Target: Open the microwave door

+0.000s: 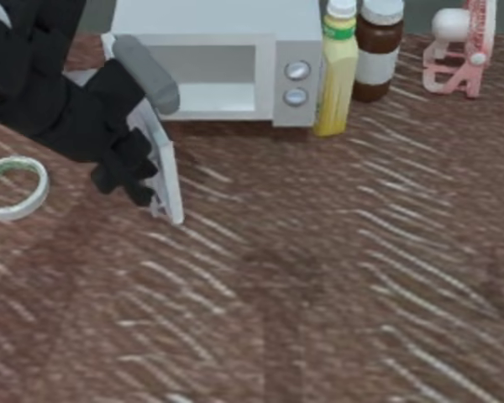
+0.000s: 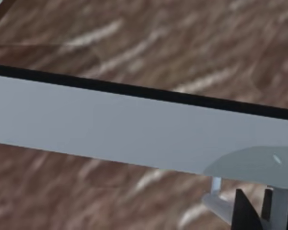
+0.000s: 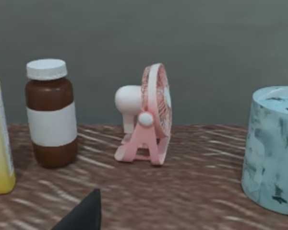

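Presently the left end effector (image 1: 139,180) is gripping the free edge of the door (image 1: 164,164), which is standing swung well out from the microwave (image 1: 227,59) at the surface's rear left, exposing the cavity.

The microwave (image 1: 235,59), a small light-grey box with two round silver knobs at the right of its front, stands at about 12 o'clock on the desk. Its pale interior is exposed. The microwave door (image 1: 164,172), a flat light-grey panel, is swung wide open from the left edge, pointing toward 6 o'clock.
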{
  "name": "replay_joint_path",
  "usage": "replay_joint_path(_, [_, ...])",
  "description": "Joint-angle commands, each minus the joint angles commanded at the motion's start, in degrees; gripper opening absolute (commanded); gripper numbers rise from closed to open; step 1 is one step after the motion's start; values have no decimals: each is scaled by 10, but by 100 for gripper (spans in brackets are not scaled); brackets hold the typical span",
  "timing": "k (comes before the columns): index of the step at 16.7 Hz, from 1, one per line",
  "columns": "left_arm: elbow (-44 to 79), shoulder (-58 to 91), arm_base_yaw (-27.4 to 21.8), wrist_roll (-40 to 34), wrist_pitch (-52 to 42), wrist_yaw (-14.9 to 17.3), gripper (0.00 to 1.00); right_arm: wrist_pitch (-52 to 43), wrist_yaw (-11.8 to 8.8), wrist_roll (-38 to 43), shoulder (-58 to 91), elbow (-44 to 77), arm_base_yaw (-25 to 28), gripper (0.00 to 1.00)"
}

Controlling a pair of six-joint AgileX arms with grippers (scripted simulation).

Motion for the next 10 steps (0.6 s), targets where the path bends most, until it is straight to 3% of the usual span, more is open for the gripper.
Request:
replay_joint_path(5, [2, 0, 33, 74, -28, 29, 0, 0, 0, 0, 0, 0, 0, 100])
replay_joint_path(10, [2, -1, 37, 84, -31, 33, 0, 0, 0, 0, 0, 0, 0, 100])
